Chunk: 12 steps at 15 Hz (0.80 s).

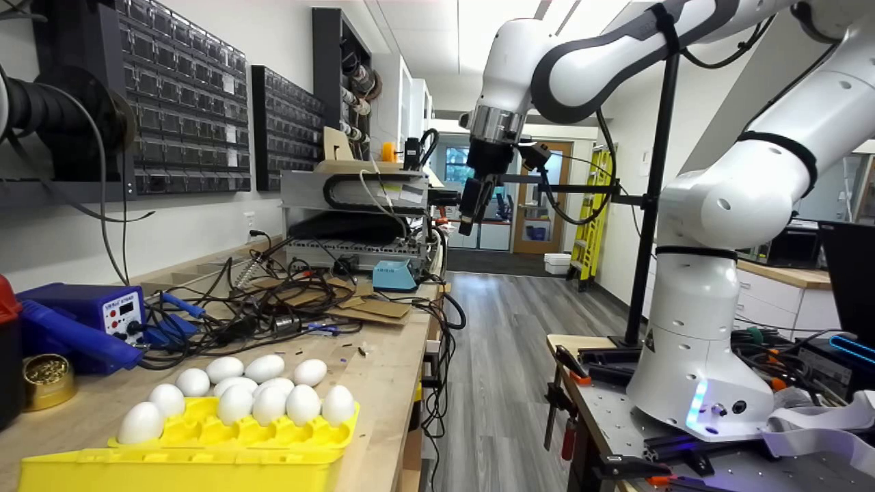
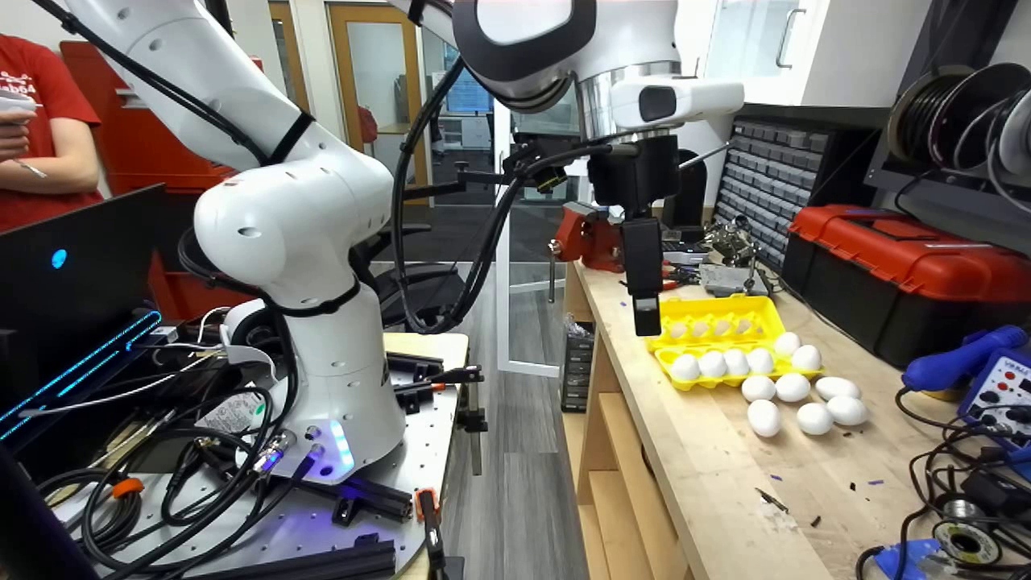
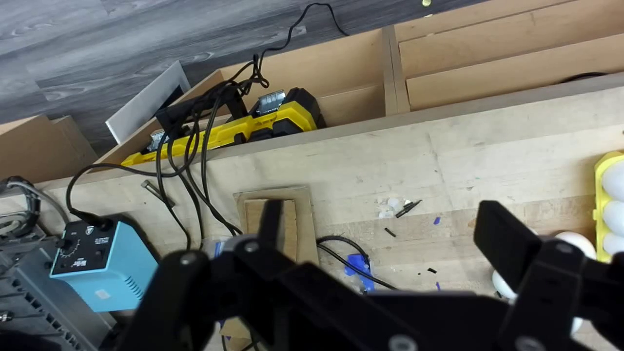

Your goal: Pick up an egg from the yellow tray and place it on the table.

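The yellow tray (image 1: 184,471) sits on the wooden table (image 1: 372,362), its lid open in an exterior view (image 2: 721,308). White eggs (image 2: 734,361) stand in several of its pockets. Several more eggs (image 2: 763,418) lie loose on the table beside it. In the wrist view the tray (image 3: 599,204) shows only at the right edge, with loose eggs (image 3: 577,243) partly hidden behind a finger. My gripper (image 3: 382,217) is wide open and empty. In both exterior views it (image 1: 472,222) hangs well above table height, pointing down, apart from the tray and eggs (image 2: 647,318).
A tangle of black cables (image 1: 287,301), cardboard (image 1: 376,307) and a teal box (image 1: 395,275) lie along the table. A blue soldering station (image 1: 102,321) and a red-and-black toolbox (image 2: 918,274) stand by the wall. A red vise (image 2: 592,238) is at the table edge.
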Available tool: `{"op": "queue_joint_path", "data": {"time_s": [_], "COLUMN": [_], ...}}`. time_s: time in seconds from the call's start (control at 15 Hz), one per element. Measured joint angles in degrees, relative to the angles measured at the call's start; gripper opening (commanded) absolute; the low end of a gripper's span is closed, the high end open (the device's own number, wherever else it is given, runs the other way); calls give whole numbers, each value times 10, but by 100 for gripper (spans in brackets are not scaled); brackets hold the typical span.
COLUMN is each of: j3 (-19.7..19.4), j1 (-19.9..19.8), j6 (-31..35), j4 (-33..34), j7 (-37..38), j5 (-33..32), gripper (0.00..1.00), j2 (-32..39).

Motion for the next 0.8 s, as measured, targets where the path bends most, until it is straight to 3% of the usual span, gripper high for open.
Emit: {"op": "queue_joint_path", "data": {"time_s": [0.4, 0.8], "j3": [2, 21], "j1": [4, 32], "j6": [0, 1], "j4": [1, 9], "j7": [0, 9], "j5": [3, 30], "gripper": [100, 100], "j2": [1, 32]}}
